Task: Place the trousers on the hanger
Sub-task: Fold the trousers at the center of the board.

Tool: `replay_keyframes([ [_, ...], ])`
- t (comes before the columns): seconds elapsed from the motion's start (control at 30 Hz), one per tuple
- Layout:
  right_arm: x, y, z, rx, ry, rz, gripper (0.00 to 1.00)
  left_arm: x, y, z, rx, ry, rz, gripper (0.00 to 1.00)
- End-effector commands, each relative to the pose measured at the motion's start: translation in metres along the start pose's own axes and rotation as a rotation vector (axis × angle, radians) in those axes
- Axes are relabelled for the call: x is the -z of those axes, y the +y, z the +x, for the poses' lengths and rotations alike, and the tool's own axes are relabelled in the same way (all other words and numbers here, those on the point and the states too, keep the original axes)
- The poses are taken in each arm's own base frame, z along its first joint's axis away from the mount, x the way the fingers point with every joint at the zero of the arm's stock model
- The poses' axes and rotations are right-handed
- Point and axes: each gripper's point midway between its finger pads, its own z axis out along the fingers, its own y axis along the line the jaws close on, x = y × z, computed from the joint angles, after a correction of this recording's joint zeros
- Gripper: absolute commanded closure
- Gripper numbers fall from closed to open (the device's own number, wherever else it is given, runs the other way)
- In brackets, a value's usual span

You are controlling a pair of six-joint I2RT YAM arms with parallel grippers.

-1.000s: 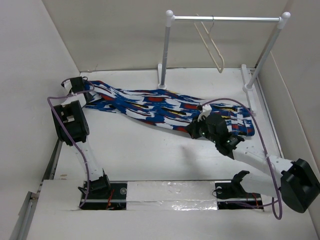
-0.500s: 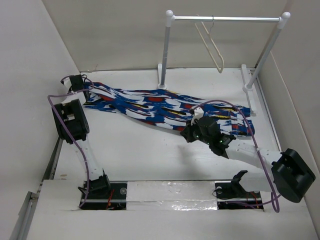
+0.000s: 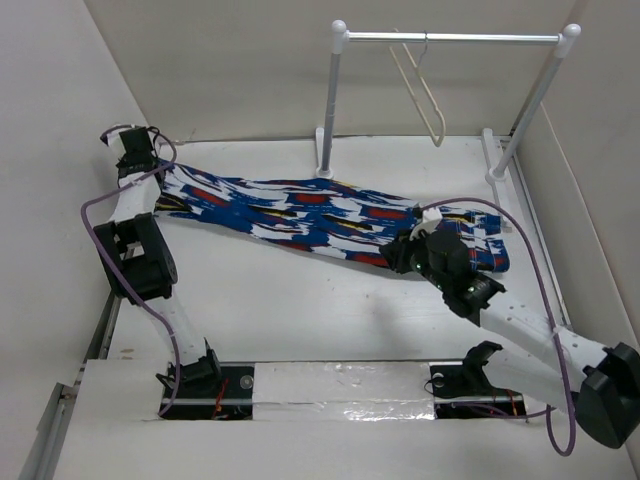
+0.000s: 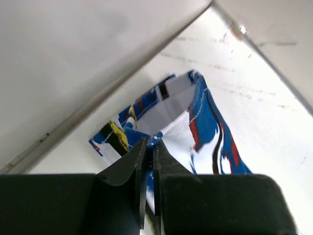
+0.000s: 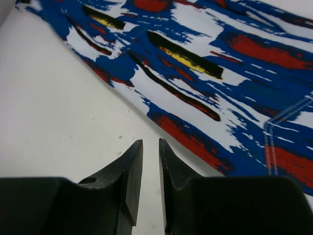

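The blue patterned trousers (image 3: 300, 210) lie stretched across the table from far left to right. My left gripper (image 3: 135, 155) is at the far left corner, shut on the trousers' end, and that end is raised off the table. In the left wrist view the left gripper (image 4: 151, 142) pinches the hem of the trousers (image 4: 205, 127). My right gripper (image 3: 400, 255) hovers by the trousers' near edge. In its wrist view the right gripper (image 5: 150, 142) stands slightly open over bare table, with nothing between the fingers and the trousers (image 5: 220, 73) just beyond. The cream hanger (image 3: 425, 90) hangs on the rail.
A white two-post rail stand (image 3: 450, 37) rises at the back right, its feet (image 3: 325, 150) on the table near the trousers. White walls (image 3: 60, 150) close in on the left, back and right. Purple cables (image 3: 95, 215) loop along both arms.
The left gripper has shut on the trousers' left end and pulled it up and back toward the corner. The right gripper has parted a little and shifted slightly.
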Motion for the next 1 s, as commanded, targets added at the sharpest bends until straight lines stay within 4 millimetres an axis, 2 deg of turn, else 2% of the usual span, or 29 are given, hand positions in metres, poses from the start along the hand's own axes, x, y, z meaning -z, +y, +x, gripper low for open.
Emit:
replay_keyframes([
  [0.0, 0.015, -0.021, -0.011, -0.014, -0.030, 0.086, 0.73, 0.022, 0.006, -0.041, -0.019, -0.081, -0.012, 1.00],
  [0.13, 0.031, -0.041, -0.013, -0.053, -0.029, 0.166, 0.63, 0.005, 0.035, -0.018, -0.036, -0.035, -0.103, 1.00],
  [0.2, 0.038, -0.049, -0.017, -0.067, -0.051, 0.190, 0.58, -0.004, 0.043, -0.001, -0.034, -0.002, -0.141, 0.84],
  [0.23, 0.041, -0.053, -0.014, -0.083, -0.042, 0.206, 0.52, -0.007, 0.052, 0.005, -0.033, 0.018, -0.167, 0.77],
  [0.27, 0.043, -0.059, -0.012, -0.097, -0.043, 0.227, 0.47, -0.009, 0.055, 0.010, -0.033, 0.026, -0.179, 0.58],
  [0.3, 0.048, -0.067, -0.015, -0.110, -0.060, 0.253, 0.46, -0.012, 0.058, 0.013, -0.029, 0.030, -0.196, 0.44],
  [0.33, 0.050, -0.073, -0.014, -0.122, -0.060, 0.275, 0.40, -0.011, 0.059, 0.015, -0.022, 0.031, -0.198, 0.34],
  [0.37, 0.053, -0.079, -0.014, -0.135, -0.069, 0.299, 0.38, -0.010, 0.058, 0.013, -0.009, 0.027, -0.192, 0.24],
  [0.4, 0.055, -0.091, -0.011, -0.149, -0.072, 0.333, 0.34, -0.006, 0.051, 0.010, 0.006, 0.027, -0.159, 0.22],
  [0.5, 0.062, -0.107, -0.006, -0.180, -0.071, 0.381, 0.33, 0.004, 0.042, 0.010, 0.052, 0.028, -0.126, 0.19],
  [0.6, 0.073, -0.126, -0.004, -0.225, -0.087, 0.449, 0.32, 0.012, 0.041, 0.032, 0.074, 0.068, -0.133, 0.19],
  [0.63, 0.077, -0.138, 0.003, -0.245, -0.084, 0.494, 0.31, 0.012, 0.045, 0.046, 0.075, 0.099, -0.132, 0.19],
  [0.7, 0.085, -0.149, 0.003, -0.294, -0.129, 0.545, 0.27, 0.014, 0.038, 0.061, 0.074, 0.130, -0.102, 0.19],
  [0.73, 0.087, -0.155, 0.007, -0.326, -0.138, 0.564, 0.16, 0.013, 0.035, 0.071, 0.068, 0.147, -0.088, 0.19],
  [0.77, 0.090, -0.160, 0.007, -0.381, -0.165, 0.576, 0.14, 0.009, 0.035, 0.080, 0.071, 0.169, -0.083, 0.18],
  [0.83, 0.090, -0.169, 0.010, -0.423, -0.189, 0.593, 0.08, 0.007, 0.033, 0.089, 0.079, 0.200, -0.076, 0.18],
  [0.87, 0.093, -0.181, 0.018, -0.467, -0.192, 0.631, 0.06, 0.005, 0.034, 0.092, 0.079, 0.207, -0.079, 0.18],
  [0.97, 0.094, -0.200, 0.035, -0.538, -0.174, 0.689, 0.06, 0.000, 0.035, 0.095, 0.082, 0.216, -0.092, 0.17],
])
